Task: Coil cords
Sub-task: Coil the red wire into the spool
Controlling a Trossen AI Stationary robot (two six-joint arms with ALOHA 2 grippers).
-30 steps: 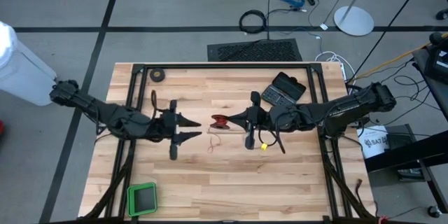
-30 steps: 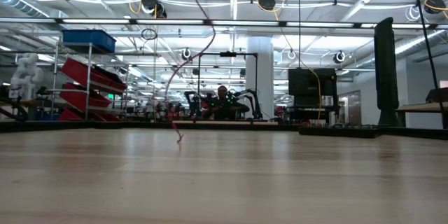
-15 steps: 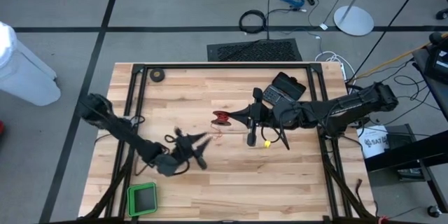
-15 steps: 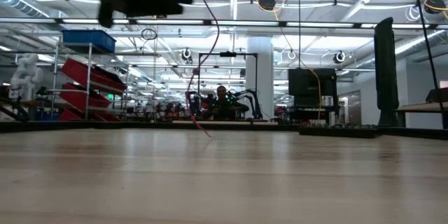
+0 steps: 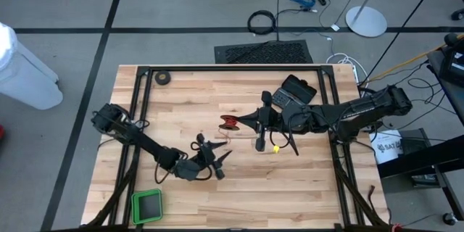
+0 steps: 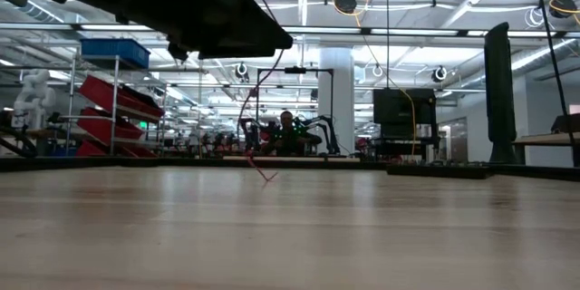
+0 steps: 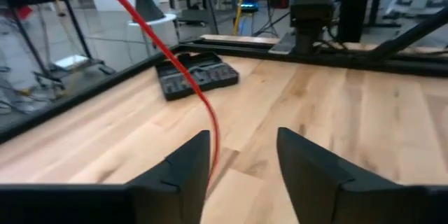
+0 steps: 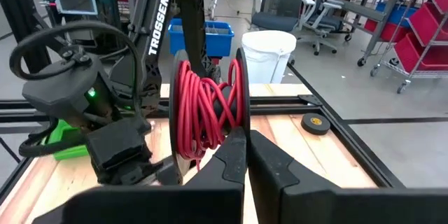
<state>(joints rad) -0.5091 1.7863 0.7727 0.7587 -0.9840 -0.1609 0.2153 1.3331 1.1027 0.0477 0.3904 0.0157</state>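
The right gripper (image 5: 239, 122) sits near the middle of the table (image 5: 239, 188), its 2 fingers (image 8: 234, 155) clenched on the rim of the small black reel (image 8: 207, 112), which stands on edge between them with red wire (image 8: 198, 115) wound in several loose turns around its hub. In the high view the reel (image 5: 229, 123) shows just off the fingertips, toward the left arm.

From the reel the thin red wire (image 6: 257, 100) drops in a slack curve, and its free end touches the wood in the low view.

The left gripper (image 5: 220, 164) hovers nearer the front edge, apart from the reel, its 2 fingers (image 7: 178, 171) spread. In the left wrist view the red wire (image 7: 183, 77) runs down past the inner side of 1 finger, lying in the gap; whether it touches that finger I cannot tell, and nothing is pinched.

A black tape roll (image 5: 164, 78) lies at the far left corner, a black case (image 5: 292, 91) beside the right arm, a green tray (image 5: 147, 205) at the front left
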